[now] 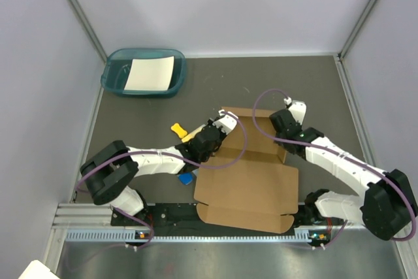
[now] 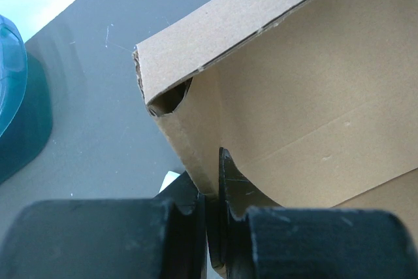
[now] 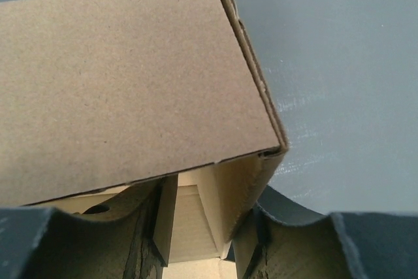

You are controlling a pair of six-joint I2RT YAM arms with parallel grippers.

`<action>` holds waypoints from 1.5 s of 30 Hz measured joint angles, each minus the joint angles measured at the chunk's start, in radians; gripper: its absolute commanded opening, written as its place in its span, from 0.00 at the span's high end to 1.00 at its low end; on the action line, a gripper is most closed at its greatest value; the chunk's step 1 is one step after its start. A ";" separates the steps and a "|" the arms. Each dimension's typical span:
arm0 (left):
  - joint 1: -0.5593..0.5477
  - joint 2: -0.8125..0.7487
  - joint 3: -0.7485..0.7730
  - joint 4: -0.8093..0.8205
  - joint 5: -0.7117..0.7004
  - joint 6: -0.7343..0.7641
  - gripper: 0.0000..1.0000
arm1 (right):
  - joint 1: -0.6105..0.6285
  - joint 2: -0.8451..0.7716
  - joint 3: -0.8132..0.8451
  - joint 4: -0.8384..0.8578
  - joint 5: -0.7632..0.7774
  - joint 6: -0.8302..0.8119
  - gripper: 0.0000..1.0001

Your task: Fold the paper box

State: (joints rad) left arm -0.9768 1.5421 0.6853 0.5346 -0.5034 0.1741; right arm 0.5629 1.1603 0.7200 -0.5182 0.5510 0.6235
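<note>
Left claw [image 2: 212,184]: closed, pinching a raised side wall of the box [image 1: 248,181] between its two dark fingers [image 2: 189,200]. In the left wrist view the cardboard edge runs straight down into the closed jaws.

Right claw [image 3: 202,223]: jaws apart, standing on either side of the opposite raised wall at its corner. A strip of the lighter inside of the box shows between one finger [image 3: 153,227] and the wall, so it is not clamped.

Box: brown corrugated cardboard, partly folded. It lies in the middle of the table [image 1: 150,112], reaching toward 6 o'clock as far as the rail at the arms' bases. Its large near panel lies flat, with a flap at the near edge. The far section, at 12 o'clock of that panel, stands up between the two claws. The left claw is at its 9 o'clock side and the right claw at its 3 o'clock side.

Nearby items:
- A small yellow piece [image 1: 177,129] lies on the table at 9 o'clock of the left claw, close to it.
- A small blue piece [image 1: 186,178] lies at 9 o'clock of the flat panel, just beside its edge and partly under the left arm.

Further out: a teal tray [image 1: 112,80] sits at 11 o'clock of the box, well apart from it, near the far left corner. A white sheet of paper [image 1: 150,73] lies inside it.
</note>
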 measured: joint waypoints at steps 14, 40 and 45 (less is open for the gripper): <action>-0.004 0.000 0.003 -0.006 -0.008 0.000 1.00 | 0.000 0.040 -0.058 -0.031 -0.061 0.035 1.00; -0.054 0.047 -0.050 0.430 -0.109 0.102 1.00 | 0.037 -0.198 -0.161 0.116 0.135 -0.032 1.00; -0.094 0.229 -0.051 0.710 -0.252 0.236 1.00 | 0.036 -0.145 -0.205 0.258 0.175 -0.059 1.00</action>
State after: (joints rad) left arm -1.0706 1.7710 0.6346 1.2442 -0.7555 0.4099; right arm 0.5991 1.0149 0.5152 -0.2600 0.7265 0.5644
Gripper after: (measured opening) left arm 0.078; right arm 0.029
